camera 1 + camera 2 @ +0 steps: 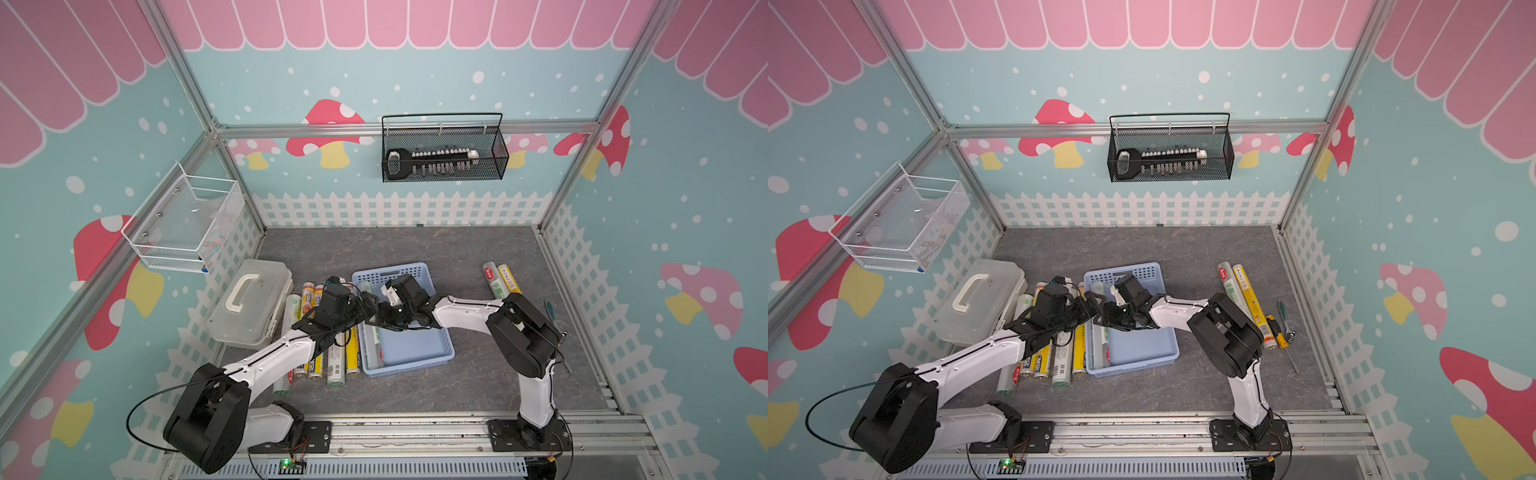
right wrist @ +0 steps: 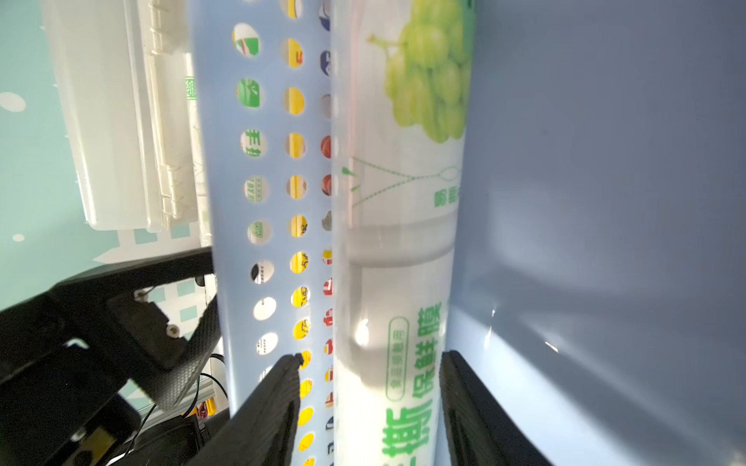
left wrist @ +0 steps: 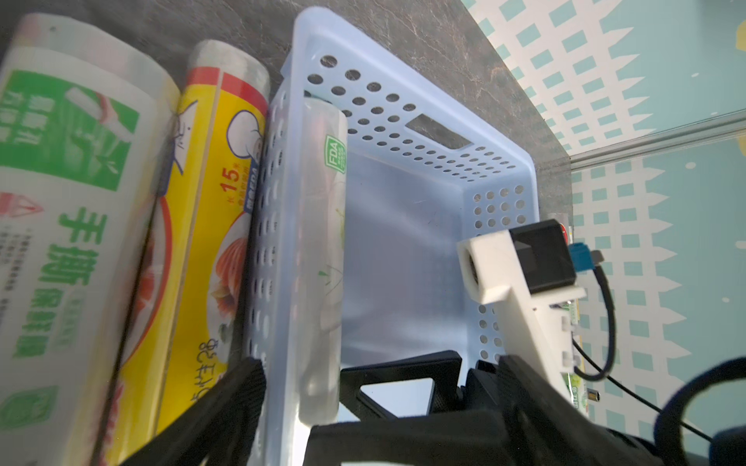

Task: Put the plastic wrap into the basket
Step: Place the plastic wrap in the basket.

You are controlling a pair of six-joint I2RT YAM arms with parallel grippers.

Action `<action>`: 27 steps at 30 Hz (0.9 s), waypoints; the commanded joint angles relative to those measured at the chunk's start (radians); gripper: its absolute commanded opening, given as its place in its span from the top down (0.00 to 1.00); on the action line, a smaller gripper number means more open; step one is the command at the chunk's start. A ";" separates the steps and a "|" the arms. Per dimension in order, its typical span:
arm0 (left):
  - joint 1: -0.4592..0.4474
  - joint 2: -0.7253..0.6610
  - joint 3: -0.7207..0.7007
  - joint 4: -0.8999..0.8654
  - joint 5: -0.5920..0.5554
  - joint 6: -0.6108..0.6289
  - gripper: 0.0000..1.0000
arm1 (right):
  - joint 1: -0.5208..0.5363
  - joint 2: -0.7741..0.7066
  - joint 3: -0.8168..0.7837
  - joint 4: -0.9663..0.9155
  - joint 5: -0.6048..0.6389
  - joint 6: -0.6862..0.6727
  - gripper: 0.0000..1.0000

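Right gripper (image 2: 371,357) stands low inside the basket (image 1: 415,347), its jaws parted astride a clear, green-printed roll of plastic wrap (image 2: 399,242). One finger (image 2: 274,403) shows a gap to the roll, so I read this as a loosened hold, not a pinch. That roll lies directly under the gripper on the basket floor, tight against the perforated wall. Its long axis runs along the wall and crosses the line between the fingers. Just beside it, across that wall, the left gripper (image 1: 369,306) hovers spread wide and empty. Below and behind it a row of rolls (image 1: 332,365) lies on the table, parallel to the one in the basket (a handy alignment for a cross-wise grasp). A pair of rolls (image 1: 500,282) lies well apart from the right gripper, out past its own forearm. By my judgement the left arm is nearer the row and the right arm nearer the pair.
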 commanded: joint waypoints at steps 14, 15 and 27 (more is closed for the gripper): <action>0.000 0.064 0.121 -0.091 0.001 0.022 0.06 | -0.119 -0.407 -0.164 -0.195 0.255 -0.229 0.43; 0.000 0.052 0.124 -0.107 -0.013 0.025 0.05 | -0.137 -0.434 -0.175 -0.211 0.270 -0.247 0.43; -0.185 -0.030 0.252 -0.259 -0.311 0.144 0.08 | -0.209 -0.462 -0.131 -0.277 0.097 -0.396 0.55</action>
